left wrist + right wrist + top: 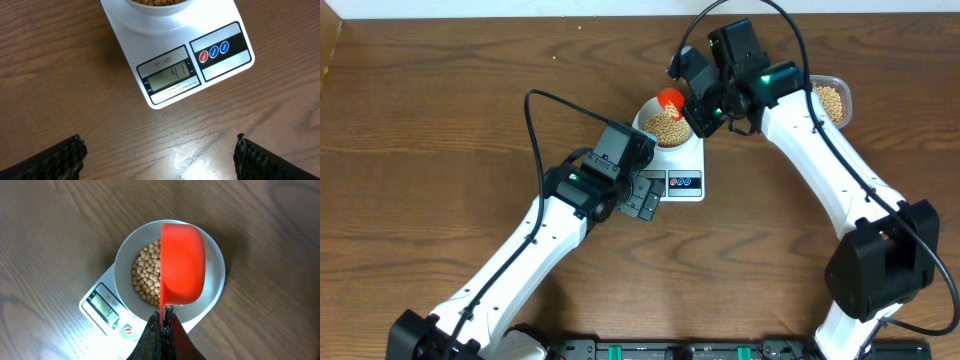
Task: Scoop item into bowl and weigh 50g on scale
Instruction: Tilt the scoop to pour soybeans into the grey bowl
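Note:
The white bowl [651,115] stands on the white scale [684,163] and holds tan-yellow beans [666,128]. In the right wrist view the bowl [215,265] with beans [146,275] sits on the scale [102,305]. My right gripper [163,317] is shut on the handle of a red scoop [182,265], tipped sideways over the bowl; the scoop also shows in the overhead view [670,98]. My left gripper [159,155] is open and empty over the table just in front of the scale [175,55], whose display [170,77] reads about 41.
A clear plastic tub [841,88] with more beans [831,101] stands at the back right, behind the right arm. Black cables run over the table's far side. The scale has coloured buttons [213,51] beside its display.

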Tool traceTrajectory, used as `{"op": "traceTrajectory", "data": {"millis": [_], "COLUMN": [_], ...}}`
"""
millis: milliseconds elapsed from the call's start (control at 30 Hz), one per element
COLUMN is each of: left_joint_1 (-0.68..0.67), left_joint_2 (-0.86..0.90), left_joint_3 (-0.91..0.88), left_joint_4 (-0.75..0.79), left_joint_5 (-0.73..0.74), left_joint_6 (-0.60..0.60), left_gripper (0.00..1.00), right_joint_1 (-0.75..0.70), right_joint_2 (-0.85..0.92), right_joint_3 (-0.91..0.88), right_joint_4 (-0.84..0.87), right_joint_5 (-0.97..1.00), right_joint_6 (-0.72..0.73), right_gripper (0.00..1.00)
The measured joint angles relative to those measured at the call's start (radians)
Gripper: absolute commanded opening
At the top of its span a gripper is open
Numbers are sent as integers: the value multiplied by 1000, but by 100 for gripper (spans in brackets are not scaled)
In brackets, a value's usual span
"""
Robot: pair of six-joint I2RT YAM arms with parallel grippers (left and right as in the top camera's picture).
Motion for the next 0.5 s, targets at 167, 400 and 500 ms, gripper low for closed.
{"op": "traceTrajectory", "data": {"millis": [167,400,500], "left_joint_1": [0,0,0], "left_joint_2": [0,0,0], "left_joint_3": [0,0,0], "left_joint_4": [0,0,0], "left_joint_5": [0,0,0], "left_joint_6": [0,0,0], "left_gripper": [96,96,96], "right_joint_1": [16,19,19], "right_joint_2": [0,0,0], "right_joint_3": [0,0,0], "right_joint_4": [-3,-5,-6], "right_joint_5": [0,2,3], "right_joint_6": [-93,-232,-281], "right_gripper": [1,1,1]}}
